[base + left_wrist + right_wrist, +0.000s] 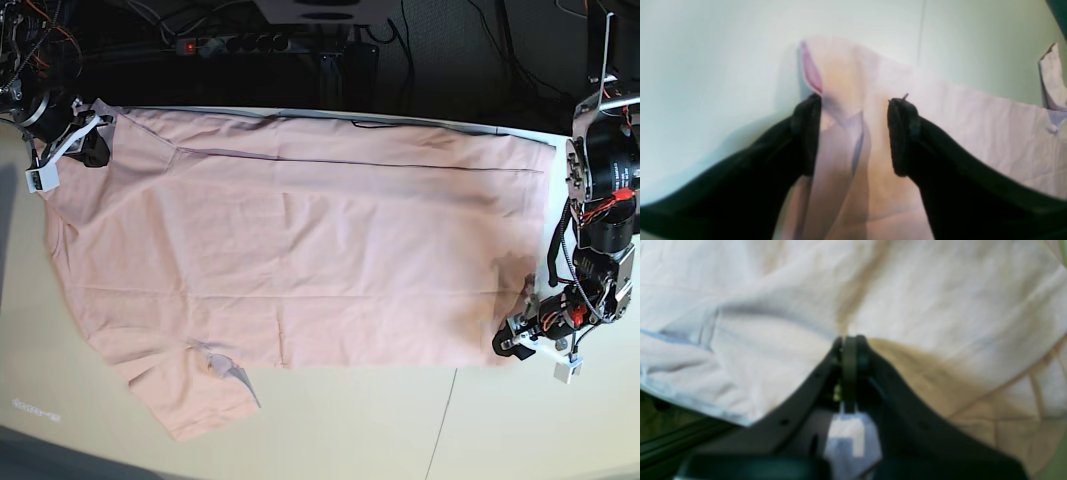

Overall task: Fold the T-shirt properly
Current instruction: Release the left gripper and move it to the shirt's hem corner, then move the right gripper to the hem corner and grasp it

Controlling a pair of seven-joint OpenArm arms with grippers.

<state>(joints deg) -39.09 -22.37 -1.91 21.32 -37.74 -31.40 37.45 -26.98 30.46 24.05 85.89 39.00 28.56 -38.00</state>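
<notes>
Two end effectors work the T-shirt point(300, 250), spread across the bench point(450, 430): right end effector point(85, 145) pinched closed on cloth at 10 o'clock, left end effector point(853, 133) gaping around a hem fold at 4 o'clock. Next, likely closing left, then lifting.

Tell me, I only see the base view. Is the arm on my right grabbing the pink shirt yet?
Observer: Not yet. In the left wrist view the left gripper is open, with a raised fold of the T-shirt between its fingers.
Operator: And the other arm, up in the corner?
Observer: The right wrist view shows the right gripper shut, with the cloth puckering out from its tips.
</notes>
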